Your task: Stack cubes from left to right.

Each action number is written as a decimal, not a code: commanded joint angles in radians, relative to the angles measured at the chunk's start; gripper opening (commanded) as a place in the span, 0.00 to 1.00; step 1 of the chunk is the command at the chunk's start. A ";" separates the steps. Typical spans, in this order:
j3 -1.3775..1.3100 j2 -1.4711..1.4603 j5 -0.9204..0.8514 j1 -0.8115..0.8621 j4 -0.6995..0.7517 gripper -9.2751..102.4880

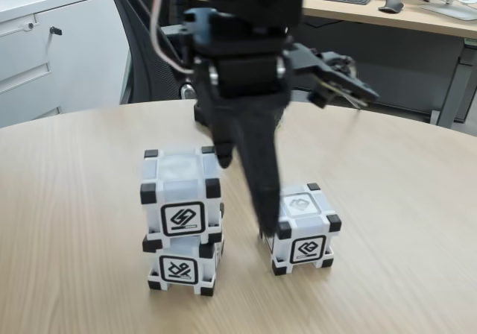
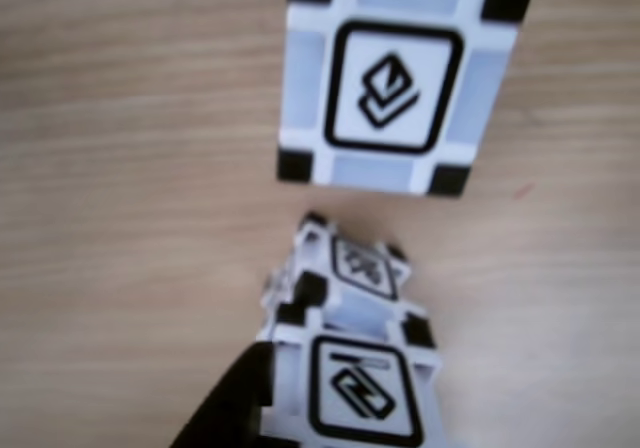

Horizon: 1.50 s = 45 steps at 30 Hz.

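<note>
Two cubes stacked at left of fixed view, top cube [image 1: 181,192] on bottom cube [image 1: 182,265], slightly skewed. Third cube [image 1: 304,229] alone on table [image 1: 67,222] to right. Gripper [image 1: 246,192] between them, jaw state unclear. Risk: finger bumps skewed stack, toppling it.

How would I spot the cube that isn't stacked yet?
On the round light wooden table, look right of the two-high tower of white plastic cubes in the fixed view. The lone white black-cornered cube sits directly on the wood, beside the black gripper's fingertip.
</note>
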 commanded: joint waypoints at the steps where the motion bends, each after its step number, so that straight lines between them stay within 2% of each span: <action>1: -0.003 0.048 0.014 -0.015 0.012 0.50; 10: -0.003 0.038 0.057 -0.041 0.012 0.49; 21: -0.002 0.032 0.140 -0.199 0.012 0.49; 30: 0.183 0.034 0.215 -0.235 0.002 0.49; 45: 0.207 -0.020 0.138 -0.215 -0.005 0.49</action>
